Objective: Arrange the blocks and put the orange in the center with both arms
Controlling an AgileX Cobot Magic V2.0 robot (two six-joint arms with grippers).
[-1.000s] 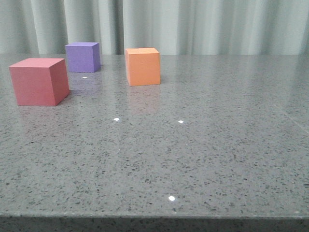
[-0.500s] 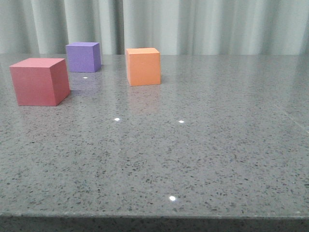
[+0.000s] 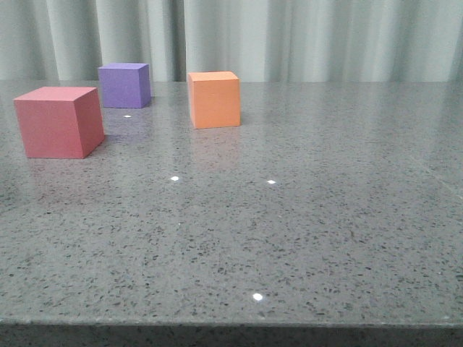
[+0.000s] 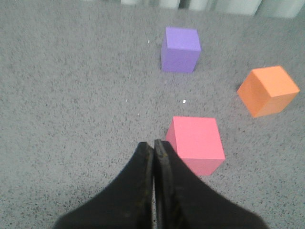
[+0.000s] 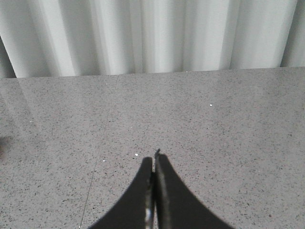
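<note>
In the front view three cubes stand on the grey speckled table (image 3: 289, 238): a pink-red cube (image 3: 59, 121) at the left, a purple cube (image 3: 124, 84) behind it, an orange cube (image 3: 214, 99) to their right. No gripper shows there. In the left wrist view my left gripper (image 4: 154, 144) is shut and empty, just short of the pink-red cube (image 4: 196, 143); the purple cube (image 4: 180, 49) and orange cube (image 4: 268, 90) lie beyond. In the right wrist view my right gripper (image 5: 154, 160) is shut and empty over bare table, no cube in sight.
A pale pleated curtain (image 3: 289, 36) hangs behind the table's far edge. The table's front edge (image 3: 231, 323) runs across the bottom of the front view. A faint seam (image 3: 434, 173) crosses the table at the right.
</note>
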